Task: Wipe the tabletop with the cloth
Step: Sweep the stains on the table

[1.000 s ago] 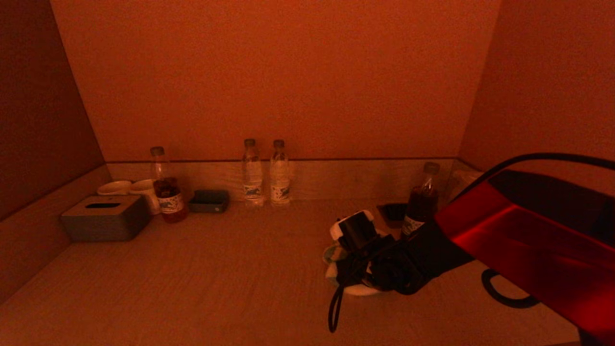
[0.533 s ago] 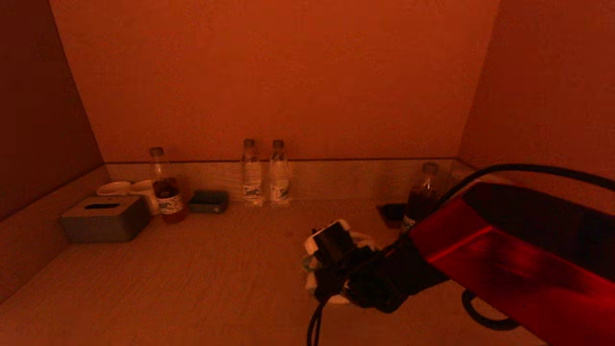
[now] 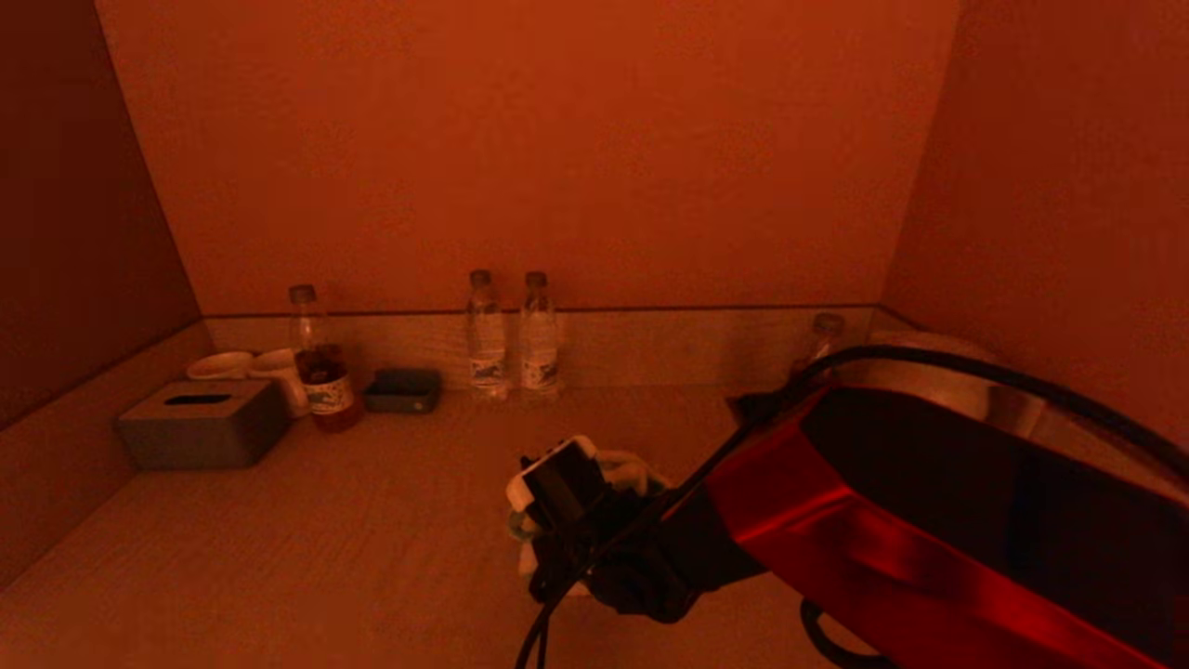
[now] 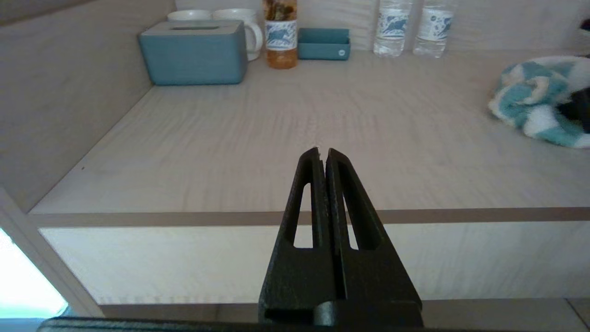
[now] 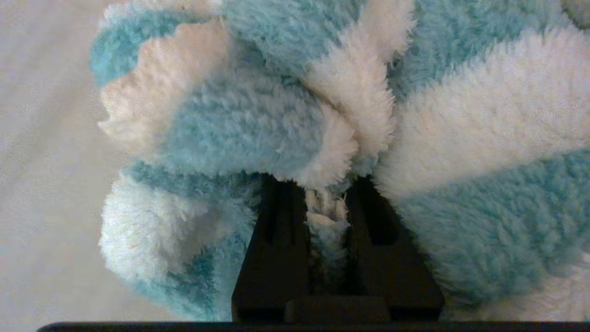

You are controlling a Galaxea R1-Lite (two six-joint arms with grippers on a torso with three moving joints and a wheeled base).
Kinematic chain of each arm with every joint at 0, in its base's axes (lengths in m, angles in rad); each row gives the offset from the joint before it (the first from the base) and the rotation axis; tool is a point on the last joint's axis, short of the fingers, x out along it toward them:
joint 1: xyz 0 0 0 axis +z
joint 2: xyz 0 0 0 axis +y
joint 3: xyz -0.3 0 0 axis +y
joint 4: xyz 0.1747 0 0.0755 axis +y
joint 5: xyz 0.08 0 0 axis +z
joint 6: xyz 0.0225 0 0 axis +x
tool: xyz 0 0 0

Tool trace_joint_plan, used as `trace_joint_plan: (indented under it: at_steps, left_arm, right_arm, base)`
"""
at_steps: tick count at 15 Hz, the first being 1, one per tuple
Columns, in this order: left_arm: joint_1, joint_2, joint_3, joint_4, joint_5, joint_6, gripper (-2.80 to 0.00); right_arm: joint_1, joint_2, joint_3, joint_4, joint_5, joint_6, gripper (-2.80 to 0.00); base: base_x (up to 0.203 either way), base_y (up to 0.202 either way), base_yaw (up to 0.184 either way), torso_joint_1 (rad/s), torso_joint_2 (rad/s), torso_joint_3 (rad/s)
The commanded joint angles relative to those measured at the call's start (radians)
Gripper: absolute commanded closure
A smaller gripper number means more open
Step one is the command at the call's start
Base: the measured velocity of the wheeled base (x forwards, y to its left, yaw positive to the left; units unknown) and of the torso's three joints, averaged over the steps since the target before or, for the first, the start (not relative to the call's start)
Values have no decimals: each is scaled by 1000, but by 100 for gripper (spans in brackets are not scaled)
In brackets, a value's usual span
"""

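The cloth is fluffy, striped blue and white, and bunched up on the light wooden tabletop. My right gripper is shut on a fold of it and presses it onto the table near the middle front. In the head view the cloth peeks out round the right wrist. It also shows in the left wrist view at the far right. My left gripper is shut and empty, parked in front of the table's front edge.
Along the back wall stand a tissue box, two mugs, a tea bottle, a small tray, two water bottles and another bottle at the right. Walls close in both sides.
My right gripper has dragged the cloth across the table to the left and a little nearer the front edge. The left arm has not moved.
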State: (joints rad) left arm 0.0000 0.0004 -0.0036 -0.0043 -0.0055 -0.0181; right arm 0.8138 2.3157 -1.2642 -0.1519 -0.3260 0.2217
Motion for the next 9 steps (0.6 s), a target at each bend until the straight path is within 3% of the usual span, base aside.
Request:
trace_joint_plan:
  at_steps: [1,7,9]
  left_arm:
    - [0,0,1,0,-1,0,0]
    - [0,0,1,0,-1,0,0]
    - [0,0,1,0,-1,0,0]
  right_arm:
    - [11,41,-50,9,-4,-12,0]
    - [29,111,-175,77,-8,-21,0]
    - [30,157,-277,117,-12,-22,0]
  base:
    - [0,0,0,0,0,0]
    - [0,0,0,0,0,0]
    - [0,0,0,0,0,0]
